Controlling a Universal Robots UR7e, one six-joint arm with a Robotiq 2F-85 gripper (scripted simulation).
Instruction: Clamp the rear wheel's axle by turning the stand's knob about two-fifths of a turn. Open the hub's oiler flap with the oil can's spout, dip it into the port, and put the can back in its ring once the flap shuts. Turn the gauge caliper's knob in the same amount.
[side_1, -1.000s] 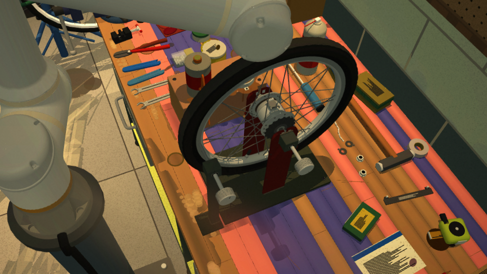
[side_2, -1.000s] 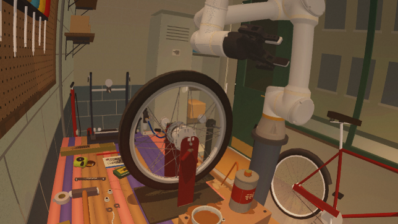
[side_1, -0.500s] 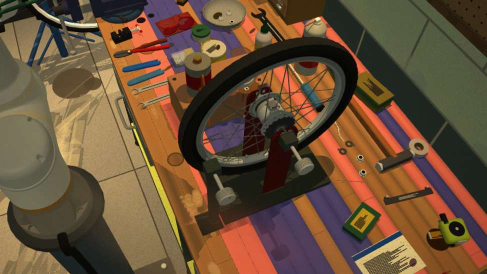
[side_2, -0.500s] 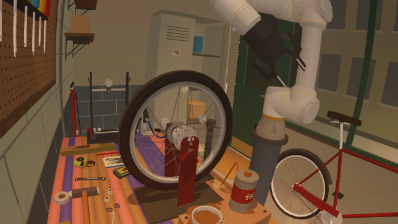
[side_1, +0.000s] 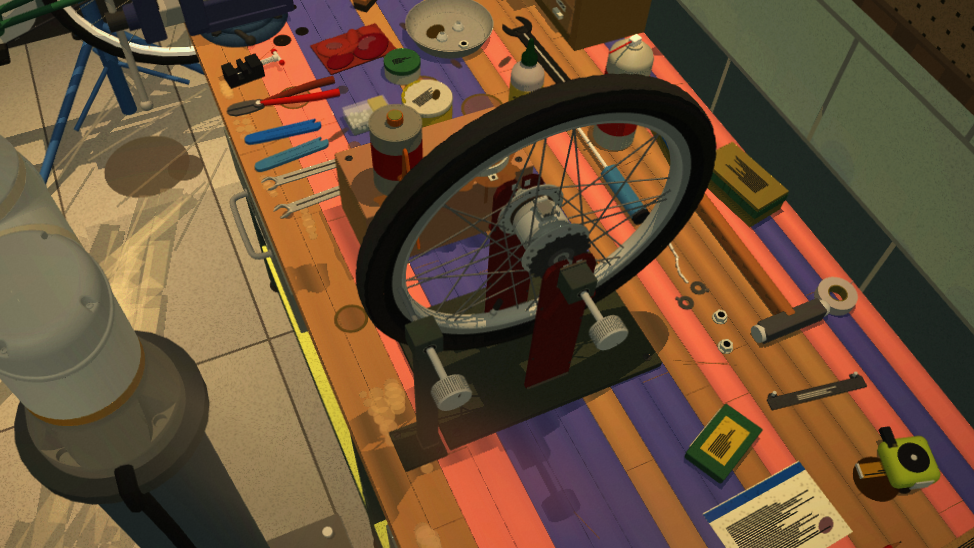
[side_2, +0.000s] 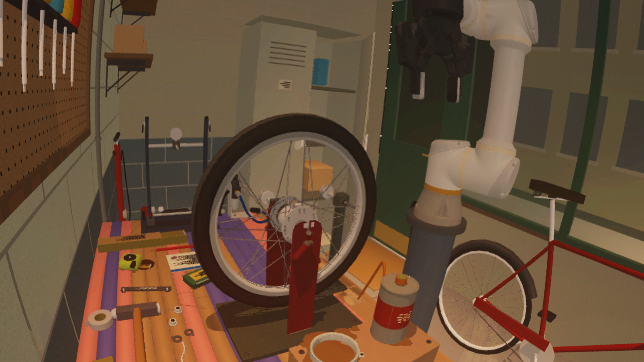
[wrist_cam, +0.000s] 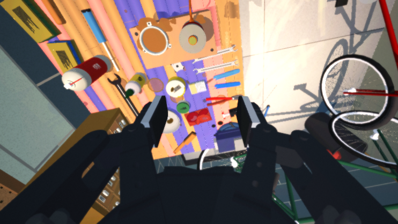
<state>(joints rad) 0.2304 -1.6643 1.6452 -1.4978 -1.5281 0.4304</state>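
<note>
The rear wheel (side_1: 538, 204) stands upright in the red truing stand (side_1: 555, 334), its hub (side_1: 545, 221) between the uprights. The stand's axle knob (side_1: 608, 332) sticks out below the hub. The gauge caliper's knob (side_1: 450, 393) sits lower, by the rim. The oil can (side_1: 395, 146) stands on the orange block (wrist_cam: 172, 41) behind the wheel, spout up. An empty ring (wrist_cam: 154, 41) is beside it. My gripper (side_2: 434, 92) hangs high above the bench's far end, well away from the wheel. It is open and holds nothing.
Behind the wheel lie wrenches (side_1: 300, 187), blue levers (side_1: 283, 131), red pliers (side_1: 286, 101), tins and a bowl (side_1: 447, 26). The arm's base (side_1: 75, 341) stands on the floor left of the bench. A hammer (side_1: 790, 320), nuts and a tape measure (side_1: 906, 463) lie on the right.
</note>
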